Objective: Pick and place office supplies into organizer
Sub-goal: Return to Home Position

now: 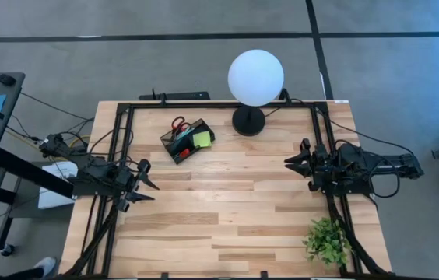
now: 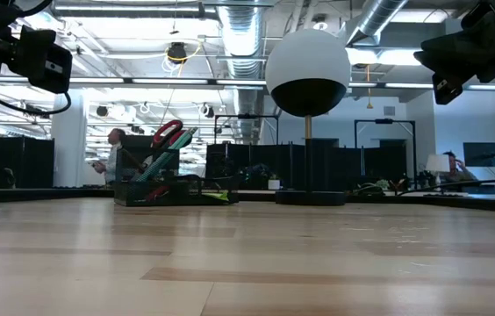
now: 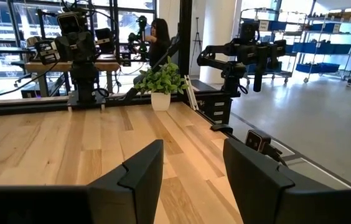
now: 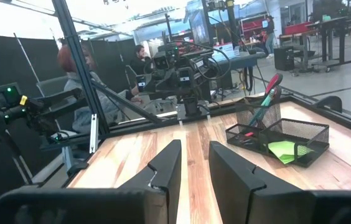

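1. Left gripper (image 1: 148, 183) hovers high over the desk's (image 1: 227, 218) left edge, fingers spread apart and empty. It points inward across the wood, with its arm reaching in from the left side.
2. Moving right, the organizer (image 1: 166, 143) sits toward the back of the desk at an angle, well apart from both grippers. Red-handled scissors (image 1: 178, 124) stand upright in its tall cup with pens (image 4: 264, 107) beside them. The lime-green sticky-note pad (image 1: 202, 138) lies in the low mesh compartment.
3. Next over, the white globe lamp (image 1: 256, 76) stands just beside the organizer, to its right, its round black base on the desk.
4. Right gripper (image 1: 296, 161) hangs raised over the right edge, fingers parted by a narrow gap and holding nothing. It faces the left arm across the bare wood.
5. Front right corner: a small leafy plant (image 1: 327, 239) sits near the right arm.
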